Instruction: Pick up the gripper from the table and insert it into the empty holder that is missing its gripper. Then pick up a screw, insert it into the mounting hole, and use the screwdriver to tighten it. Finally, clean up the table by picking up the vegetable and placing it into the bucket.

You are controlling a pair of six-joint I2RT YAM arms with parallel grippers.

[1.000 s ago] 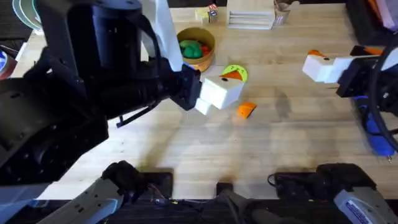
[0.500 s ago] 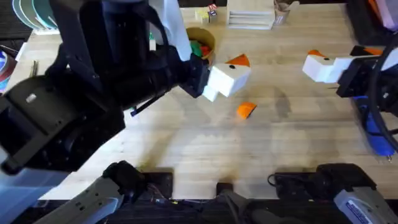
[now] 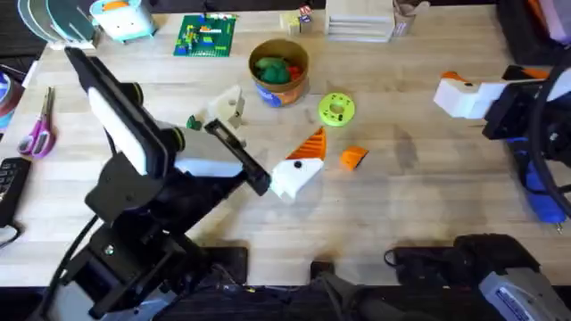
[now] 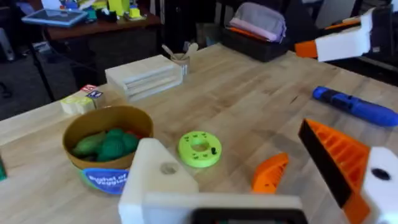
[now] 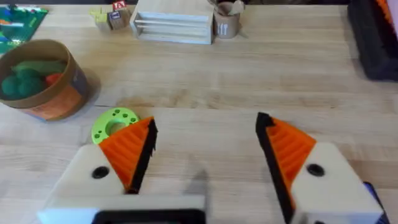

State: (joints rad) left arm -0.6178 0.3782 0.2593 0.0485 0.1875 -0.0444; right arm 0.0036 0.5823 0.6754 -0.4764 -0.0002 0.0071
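The orange wedge gripper [image 3: 354, 158] [image 4: 270, 173] lies loose on the table [image 3: 428, 205]. Just left of it my left gripper [image 3: 302, 162] [image 4: 229, 143] hangs open. One of its fingers carries an orange ribbed pad [image 4: 336, 162]; the other is the bare cream holder [image 4: 155, 177]. At the far right my right gripper [image 3: 451, 89] [image 5: 205, 149] is open, with orange pads on both fingers and nothing between them. The blue screwdriver [image 4: 354, 106] [image 3: 540, 187] lies by the right edge. The bucket [image 3: 279, 71] [image 5: 40, 78] holds green toys. A small dark-green vegetable [image 3: 191, 122] lies left of centre.
A lime-green disc [image 3: 336, 109] [image 4: 199, 148] sits between the bucket and the orange wedge. My left gripper's bare cream holder is beside the small green piece. Pink scissors [image 3: 37, 134] are at the left edge and a wooden rack [image 3: 359, 22] at the back.
My left arm has dropped from close under the camera to low over the table, and its gripper has swung toward the orange wedge. The right arm has not moved.
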